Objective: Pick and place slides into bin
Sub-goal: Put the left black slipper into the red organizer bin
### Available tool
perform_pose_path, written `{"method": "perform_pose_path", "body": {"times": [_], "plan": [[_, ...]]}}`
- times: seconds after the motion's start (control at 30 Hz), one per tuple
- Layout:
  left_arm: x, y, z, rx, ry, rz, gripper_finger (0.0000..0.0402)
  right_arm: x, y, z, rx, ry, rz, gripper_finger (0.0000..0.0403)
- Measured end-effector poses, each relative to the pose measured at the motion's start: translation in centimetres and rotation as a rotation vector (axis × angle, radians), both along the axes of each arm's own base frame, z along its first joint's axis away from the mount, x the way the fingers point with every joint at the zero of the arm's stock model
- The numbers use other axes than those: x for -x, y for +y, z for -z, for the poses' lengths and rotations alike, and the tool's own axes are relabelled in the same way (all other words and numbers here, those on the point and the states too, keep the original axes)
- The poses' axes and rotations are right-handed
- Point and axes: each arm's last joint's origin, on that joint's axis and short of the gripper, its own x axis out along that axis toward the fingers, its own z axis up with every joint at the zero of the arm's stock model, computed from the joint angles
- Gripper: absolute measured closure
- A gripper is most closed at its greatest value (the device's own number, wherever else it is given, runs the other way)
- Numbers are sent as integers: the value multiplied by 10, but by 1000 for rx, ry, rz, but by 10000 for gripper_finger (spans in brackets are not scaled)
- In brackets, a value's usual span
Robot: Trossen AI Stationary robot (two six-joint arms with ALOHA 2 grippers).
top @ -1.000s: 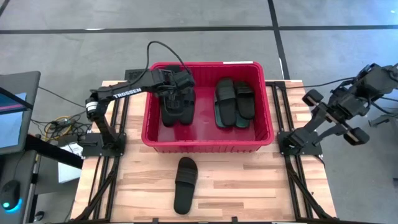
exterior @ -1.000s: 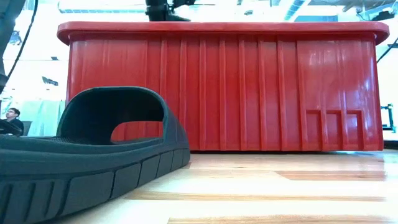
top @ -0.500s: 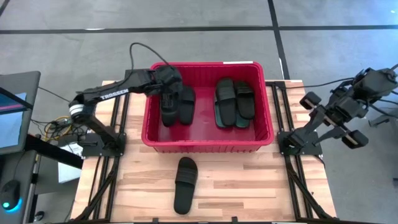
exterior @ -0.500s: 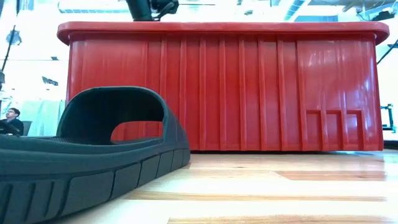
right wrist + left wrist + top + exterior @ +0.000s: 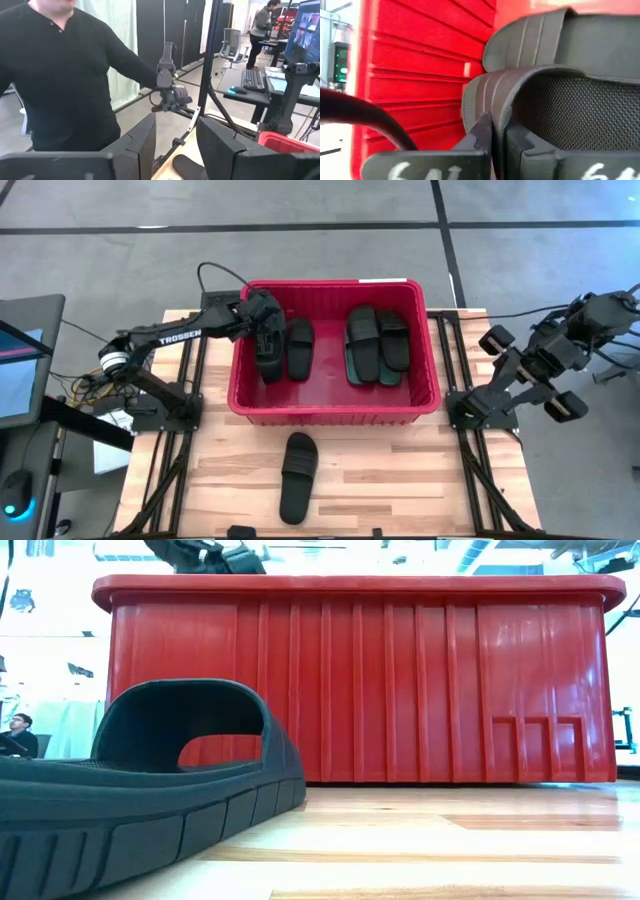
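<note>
We judge the left gripper (image 5: 262, 315), fingers together at the bin (image 5: 420, 395)'s left wall, nearer the last table slide (image 5: 298, 477), lying lengthwise toward us below the bin; right gripper (image 5: 556, 402) part-open, holding nothing, off-table.

Overhead and table-level cameras both see the bin (image 5: 330, 395)

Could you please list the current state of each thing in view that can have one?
bin: upright, open, holds slides.
black slide: flat on table, outside bin.
left gripper: shut, at the bin's left end.
right gripper: off the table's right side, holding nothing.
</note>
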Motion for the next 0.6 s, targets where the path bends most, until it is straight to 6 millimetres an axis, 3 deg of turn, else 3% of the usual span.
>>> {"method": "perform_pose_path", "body": {"times": [0.27,0.6], "plan": [[12,17,22,-8,-19,-30,401,-5,3,-1,-4,-5,23,275],[20,31,24,-23,-28,2,401,-5,2,-1,-2,-9,58,275]]}}
